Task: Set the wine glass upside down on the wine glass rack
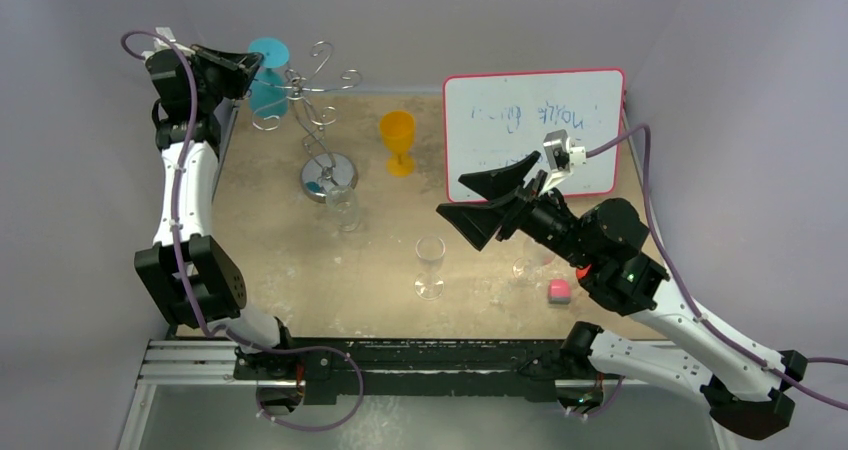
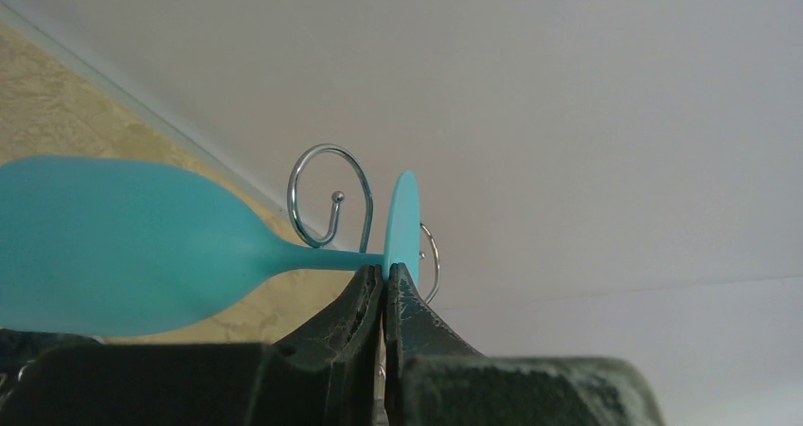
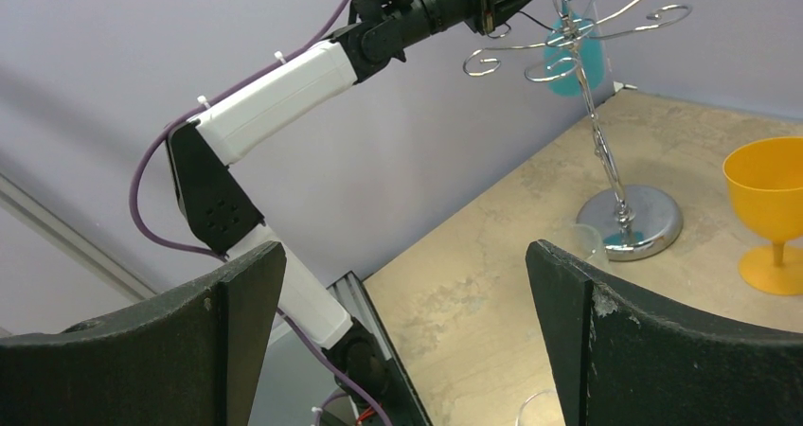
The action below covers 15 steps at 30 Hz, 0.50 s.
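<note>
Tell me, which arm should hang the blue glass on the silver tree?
Left. The left gripper grips the teal wine glass right beside the wine glass rack's curl. The right gripper is open, empty, far off.

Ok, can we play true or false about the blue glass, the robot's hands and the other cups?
1. The left gripper is shut on the teal wine glass. True: it pinches the glass at its round foot.
2. The right gripper holds the orange goblet. False: that gripper is open and empty, and the goblet stands by itself on the table.
3. The teal wine glass stands on the table. False: it is held up in the air, bowl down, at the curled arms of the wine glass rack.
4. A clear glass stands upright on the table. True.
</note>
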### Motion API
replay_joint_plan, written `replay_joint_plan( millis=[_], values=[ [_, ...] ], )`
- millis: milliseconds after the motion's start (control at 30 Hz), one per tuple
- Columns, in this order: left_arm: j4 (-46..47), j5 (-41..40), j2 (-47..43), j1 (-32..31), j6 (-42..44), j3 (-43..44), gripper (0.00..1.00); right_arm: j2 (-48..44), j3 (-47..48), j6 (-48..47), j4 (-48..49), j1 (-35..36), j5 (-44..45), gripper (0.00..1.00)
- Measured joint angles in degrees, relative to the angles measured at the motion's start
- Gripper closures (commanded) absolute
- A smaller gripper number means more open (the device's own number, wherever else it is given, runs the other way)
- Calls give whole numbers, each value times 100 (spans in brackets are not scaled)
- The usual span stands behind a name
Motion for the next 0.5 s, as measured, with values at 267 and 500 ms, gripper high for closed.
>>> replay_joint_plan(
  millis=[267,500],
  values=[
    [155,179,98,0,-116,-20,100,-2,0,-20,0,0,13,0],
    [365,264,142,0,-247,-22,100,-2,0,-28,-2,0,15,0]
  ],
)
